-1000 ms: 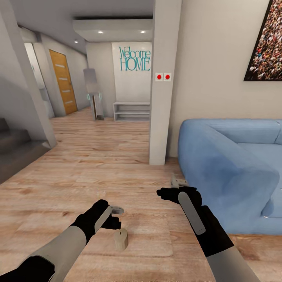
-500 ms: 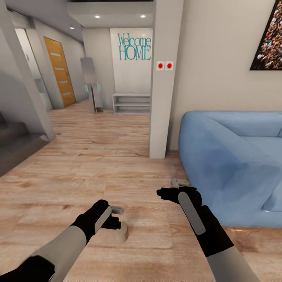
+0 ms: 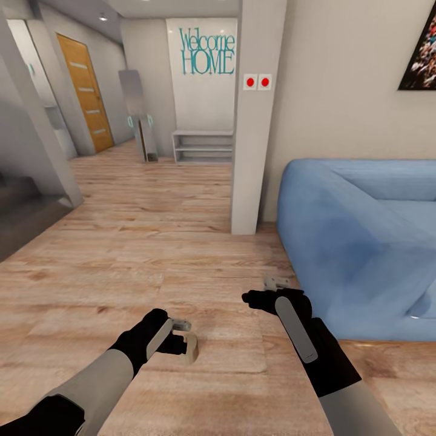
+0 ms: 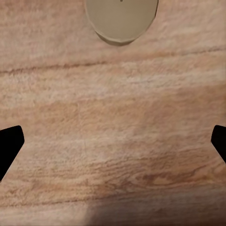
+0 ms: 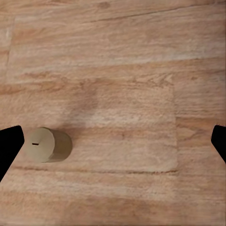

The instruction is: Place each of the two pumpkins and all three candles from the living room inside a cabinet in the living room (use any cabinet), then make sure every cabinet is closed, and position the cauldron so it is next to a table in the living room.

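- The one candle (image 3: pixel 191 350) in view stands upright on the wooden floor (image 3: pixel 151 254), in open floor well clear of the blue sofa (image 3: pixel 357 242) and the white pillar (image 3: pixel 254 121). In the head view it sits just beyond the left hand (image 3: pixel 181 333) and is partly hidden by it.
- The left hand is spread wide with nothing between its fingers. In the left wrist view the candle (image 4: pixel 121 19) lies ahead of the fingertips, not between them, so closing here would, I judge, catch only air.
- Coming down off-centre is the main risk. A finger landing on the pale top or nudging the side could tip the stubby cylinder and send it rolling across the smooth boards.
- The right hand (image 3: pixel 266 290) hangs wide apart and empty above the floor; the right wrist view shows the candle (image 5: pixel 48 145) off to one side. If both arms drop together, the right could knock it.
- Against the earlier head views, the wall lettering (image 3: pixel 207 51) and the sofa sit higher in the picture, so the camera has tilted down or the base has advanced.
- The candle showed in full below the left hand earlier; it is now tucked against the hand's outline.
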### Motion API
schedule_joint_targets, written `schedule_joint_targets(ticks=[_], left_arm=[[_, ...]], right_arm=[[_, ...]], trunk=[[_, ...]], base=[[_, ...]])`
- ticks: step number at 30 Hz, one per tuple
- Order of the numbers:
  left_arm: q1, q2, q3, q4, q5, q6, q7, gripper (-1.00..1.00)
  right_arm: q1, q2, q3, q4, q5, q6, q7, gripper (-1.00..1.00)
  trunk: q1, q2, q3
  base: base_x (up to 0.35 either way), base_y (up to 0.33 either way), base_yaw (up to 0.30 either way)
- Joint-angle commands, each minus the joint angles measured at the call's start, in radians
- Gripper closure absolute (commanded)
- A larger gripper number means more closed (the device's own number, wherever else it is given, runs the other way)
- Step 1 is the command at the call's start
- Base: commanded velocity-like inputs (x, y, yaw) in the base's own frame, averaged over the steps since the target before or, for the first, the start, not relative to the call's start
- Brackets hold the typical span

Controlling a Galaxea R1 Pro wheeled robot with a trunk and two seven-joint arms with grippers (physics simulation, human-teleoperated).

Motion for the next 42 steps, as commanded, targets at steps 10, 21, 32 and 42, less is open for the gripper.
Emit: schedule_joint_targets(ticks=[10,21,32,42], left_arm=[[-0.001,0.001,-0.008,-0.001,0.010,0.000,0.005,-1.00],[-0.001,0.001,-0.008,-0.002,0.009,0.000,0.003,-1.00],[0.001,0.001,-0.008,-0.010,0.009,-0.001,0.004,-1.00],[0.001,0.001,-0.008,-0.011,0.009,-0.002,0.001,-1.00]], right_arm=[[-0.001,-0.001,0.000,-0.001,-0.011,0.002,-0.010,-1.00],[-0.001,-0.002,-0.001,-0.001,-0.014,0.002,-0.010,-1.00],[-0.001,-0.002,-0.001,-0.001,-0.015,0.002,-0.010,-1.00],[-0.001,-0.002,-0.001,-0.001,-0.015,0.002,-0.011,-1.00]], trunk=[[0.004,-0.003,-0.040],[0.009,-0.005,-0.078],[0.009,-0.005,-0.078],[0.009,-0.005,-0.078]], base=[[0.000,0.000,0.000],[0.000,0.000,0.000],[0.049,0.000,0.000],[0.246,-0.048,0.000]])
